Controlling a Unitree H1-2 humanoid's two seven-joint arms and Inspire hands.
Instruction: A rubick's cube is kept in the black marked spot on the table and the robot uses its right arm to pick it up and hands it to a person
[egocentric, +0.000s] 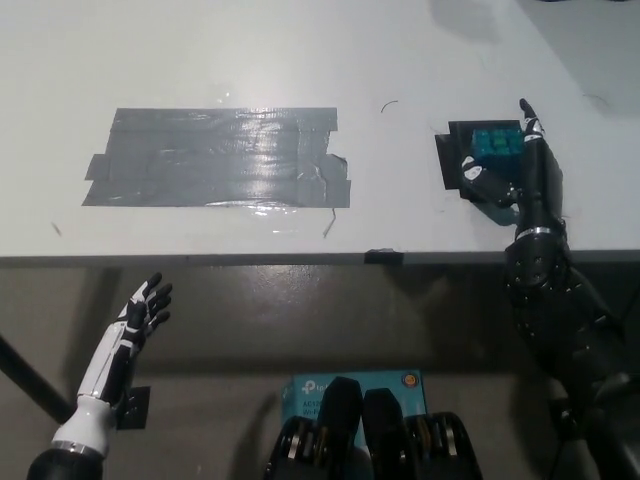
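Observation:
The Rubik's cube (497, 145), its top mostly teal, is over the black marked spot (452, 160) at the table's right. My black right hand (512, 168) is wrapped around it, one finger along its right side and others at its front left. Whether the cube rests on the spot or is raised I cannot tell. My white left hand (143, 313) hangs below the table edge at lower left, open with fingers spread.
A large patch of grey tape (215, 157) covers the table's middle left. The white table's (300, 60) front edge runs across the picture, with a small dark clip (384, 256) on it. A shadow lies at the top edge.

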